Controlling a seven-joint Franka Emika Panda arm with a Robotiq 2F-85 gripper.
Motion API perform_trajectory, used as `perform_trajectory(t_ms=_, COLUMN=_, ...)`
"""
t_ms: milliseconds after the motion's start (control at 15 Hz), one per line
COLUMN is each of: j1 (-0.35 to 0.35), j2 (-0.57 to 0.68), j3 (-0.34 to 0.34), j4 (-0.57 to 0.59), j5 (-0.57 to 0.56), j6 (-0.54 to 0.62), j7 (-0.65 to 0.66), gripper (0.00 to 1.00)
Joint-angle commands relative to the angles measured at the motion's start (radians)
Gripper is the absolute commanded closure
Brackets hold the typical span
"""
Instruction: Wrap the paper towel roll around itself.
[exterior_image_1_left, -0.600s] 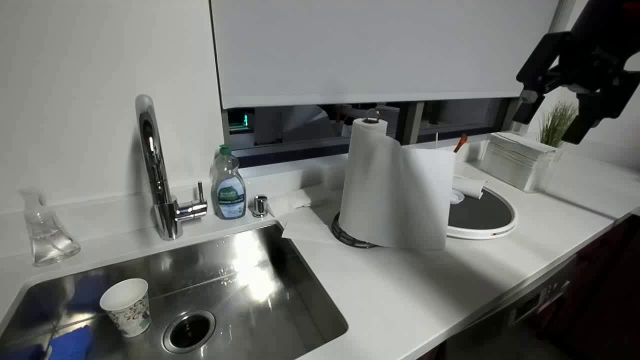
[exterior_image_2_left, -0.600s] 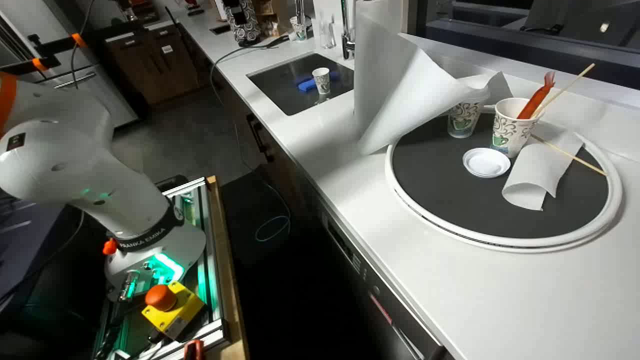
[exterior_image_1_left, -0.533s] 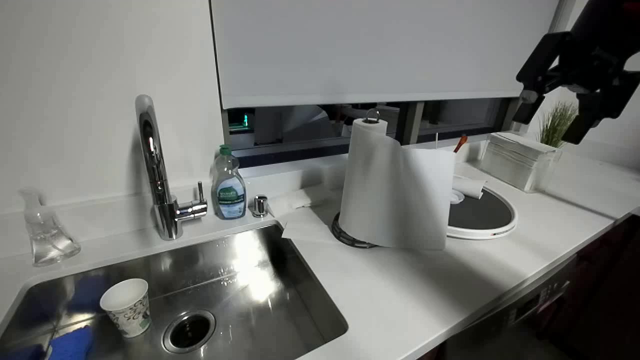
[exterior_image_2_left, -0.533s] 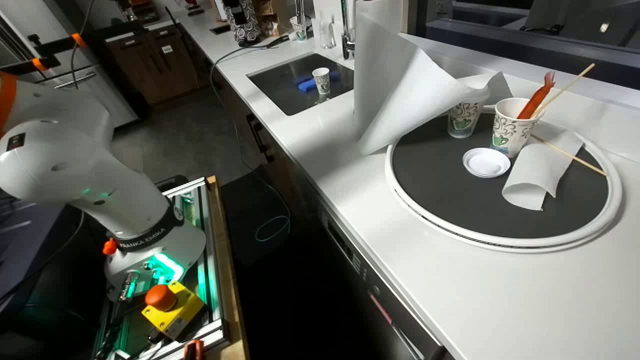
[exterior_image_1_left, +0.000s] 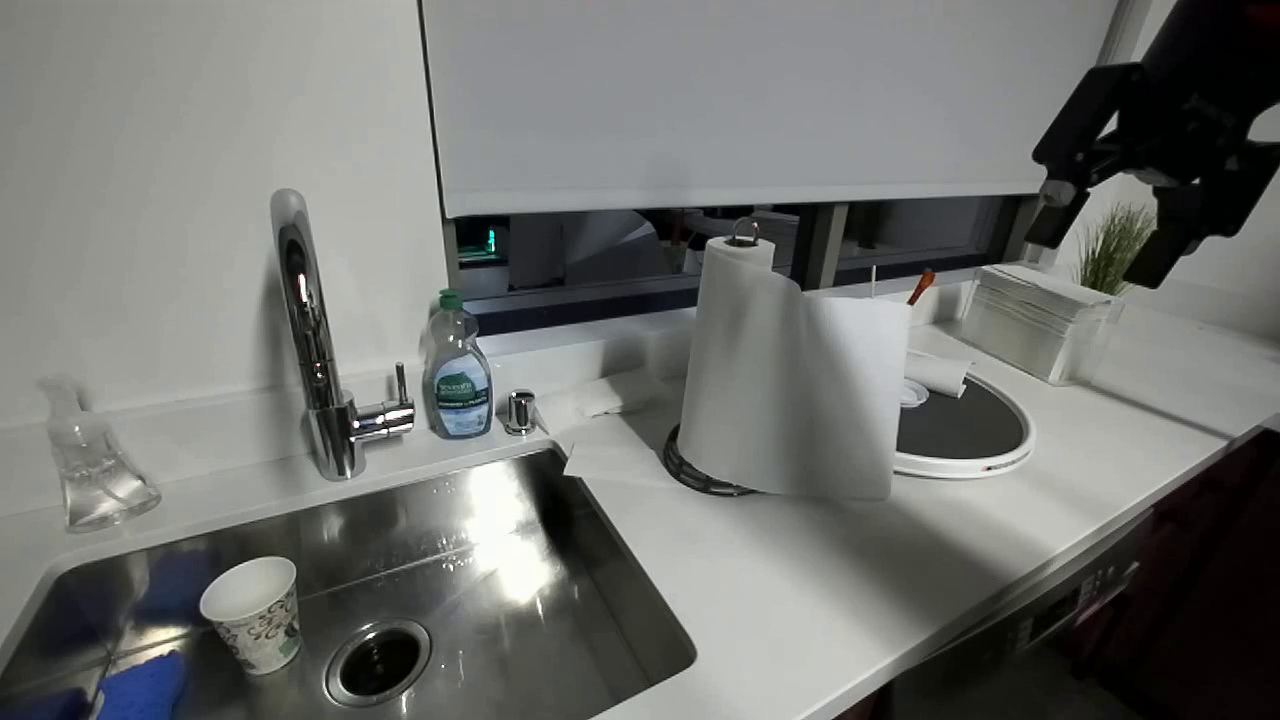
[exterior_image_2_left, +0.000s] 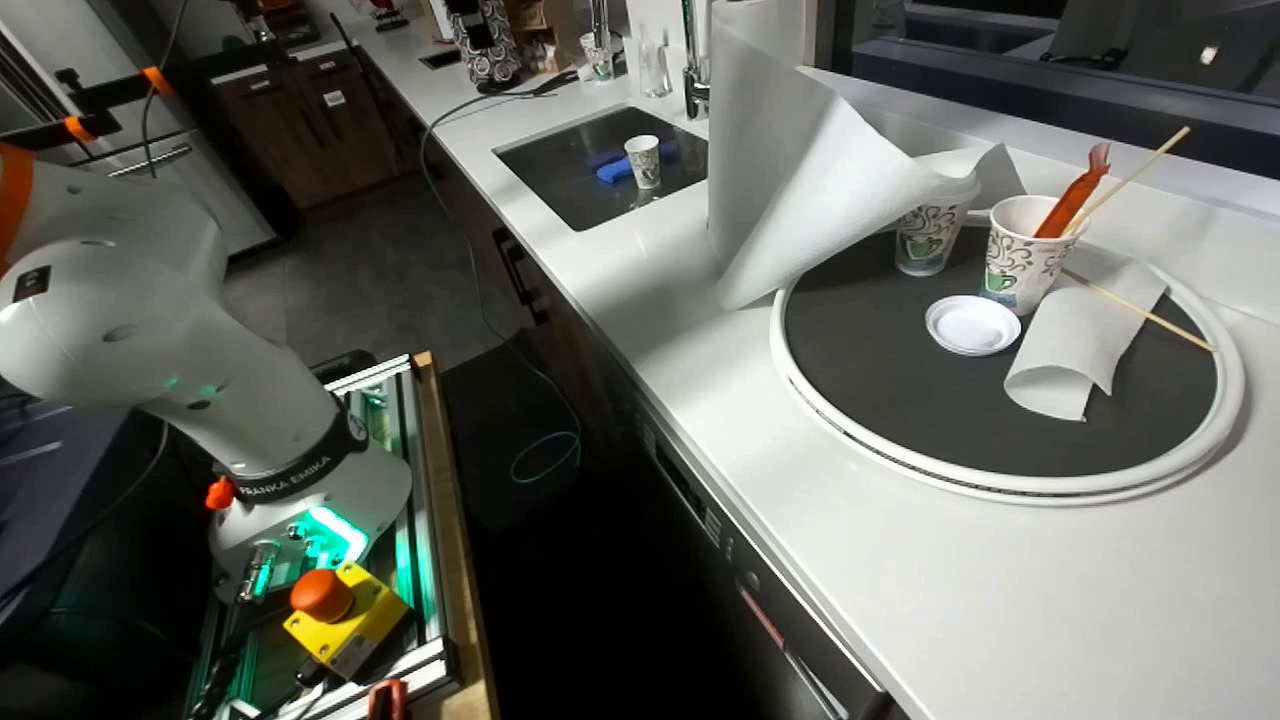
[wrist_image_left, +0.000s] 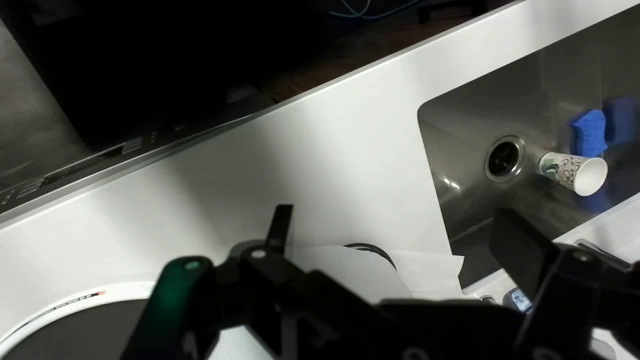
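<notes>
Wrist view: white counter (wrist_image_left: 345, 160), sink (wrist_image_left: 462, 127)

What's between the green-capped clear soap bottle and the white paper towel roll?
In an exterior view, a short chrome cylinder stands beside the bottle, then white paper lies on the white counter toward the roll.

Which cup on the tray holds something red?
The cup right by the white disc, also holding a stick; the other cup, partly hidden by the towel sheet, shows nothing red.

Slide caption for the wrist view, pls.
Open end effector partly hiding the paper towel roll on the counter; paper cup and blue sponge in the sink.
</notes>
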Motion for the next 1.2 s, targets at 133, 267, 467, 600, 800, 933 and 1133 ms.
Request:
perform_trajectory(t_ms=133, j1=-0.022, j2=0.0, j3=0.015, j4=0.003, j5=0.011, j6=-0.006, j7=-0.011, gripper=0.0)
perform_trajectory(t_ms=267, j1=-0.022, j2=0.0, j3=0.015, j4=0.003, j5=0.011, j6=-0.006, j7=-0.011, gripper=0.0)
perform_trajectory(t_ms=467, j1=-0.069, j2=0.007, j3=0.017, j4=-0.006, j5=0.009, j6=0.101, j7=0.035, gripper=0.0)
perform_trajectory(t_ms=600, j1=-0.113, j2=0.047, j3=-0.015, j4=0.021, j5=0.0, j6=0.188, j7=0.04, gripper=0.0)
perform_trajectory(t_ms=800, j1=-0.181, j2=0.134, j3=-0.063, j4=0.061, j5=0.007, j6=0.326, j7=0.056, gripper=0.0)
perform_trajectory(t_ms=933, j1=-0.203, j2=0.223, j3=-0.095, j4=0.113, j5=0.004, j6=0.39, j7=0.042, gripper=0.0)
perform_trajectory(t_ms=1133, j1=-0.229, j2=0.372, j3=-0.136, j4=0.247, j5=-0.058, j6=0.311, j7=0.025, gripper=0.0)
